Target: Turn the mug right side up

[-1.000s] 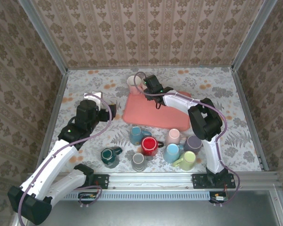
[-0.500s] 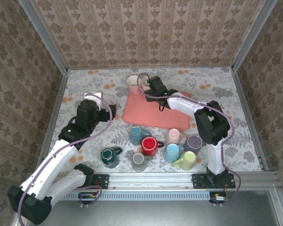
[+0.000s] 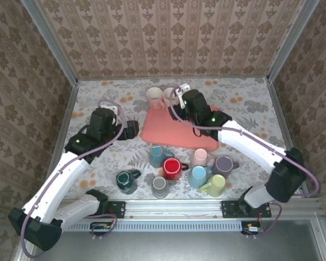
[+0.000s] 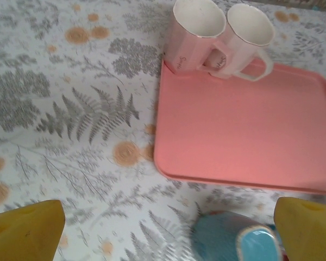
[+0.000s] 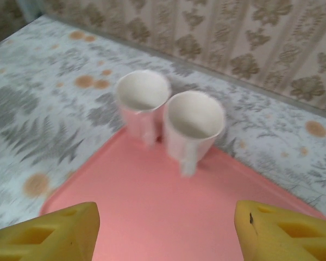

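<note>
- The desk (image 3: 250, 103), covered with a fern-and-flower cloth, spreads out on every side of both sets of fingers.
- The pink tray (image 3: 176, 133) lies flat on the desk. In your overhead view it sits just to the right of the left fingers, and it runs from under the right fingers back toward the arm bases.
- Your left fingers (image 3: 131, 129) hover off the tray's left edge. They are spread wide, with nothing between them.
- Your right fingers (image 3: 179, 91) hang over the tray's far-left corner. They are also well apart and hold nothing.
- A loose cluster of coloured mugs (image 3: 171, 169) sits on the cloth on the near side of the tray, behind both sets of fingers and toward the arm bases.
- The mug (image 5: 193, 122) stands right side up with its mouth open to the ceiling. It is straight ahead of the right fingers and clear of them, at the tray's far corner, with its handle turned toward those fingers.
- A second pale mug (image 5: 141, 103), also upright, stands just beside the mug on its left as the right fingers face it. From the left fingers both cups are well ahead, across the tray.
- A teal mug (image 4: 233, 239) from the cluster stands upside down close below the left fingers, nearer their right tip than their left.
</note>
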{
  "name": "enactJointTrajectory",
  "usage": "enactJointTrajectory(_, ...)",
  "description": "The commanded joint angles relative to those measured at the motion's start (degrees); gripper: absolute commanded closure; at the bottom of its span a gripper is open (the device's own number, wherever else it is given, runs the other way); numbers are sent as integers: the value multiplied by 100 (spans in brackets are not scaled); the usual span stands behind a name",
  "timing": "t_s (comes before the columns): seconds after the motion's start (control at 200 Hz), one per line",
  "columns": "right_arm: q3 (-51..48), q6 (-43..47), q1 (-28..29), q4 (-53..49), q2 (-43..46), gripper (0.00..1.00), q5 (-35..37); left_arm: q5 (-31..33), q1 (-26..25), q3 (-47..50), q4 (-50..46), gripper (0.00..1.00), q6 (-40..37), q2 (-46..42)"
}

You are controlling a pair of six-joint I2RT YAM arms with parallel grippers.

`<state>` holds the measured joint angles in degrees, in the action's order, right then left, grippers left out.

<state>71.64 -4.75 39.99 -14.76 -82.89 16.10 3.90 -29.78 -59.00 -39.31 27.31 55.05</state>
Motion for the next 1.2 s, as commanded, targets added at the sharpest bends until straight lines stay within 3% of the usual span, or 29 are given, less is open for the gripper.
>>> enactJointTrajectory(0.0,-378,-197,77,-513,647,32,-148,-358,-199,-250,-1166,0,688,-60)
enactJointTrajectory(0.235,-927,-352,185,-904,1518,31,-945,1066,-1164,-549,-2792,0,-50,182)
enactJointTrajectory(0.37,-1221,-330,191,-878,1836,26,-1103,1226,-1581,-458,-3296,0,37,507)
enactJointTrajectory(0.74,-1639,-368,189,-731,1996,25,-1321,745,-1662,-243,-3513,0,73,916)
enactJointTrajectory(0.905,-1734,-455,189,-690,2032,24,-1376,-237,-1702,145,-3192,0,85,827)
enactJointTrajectory(1.2,-1820,-550,191,-673,1946,24,-1456,-483,-2045,596,-3263,0,537,760)
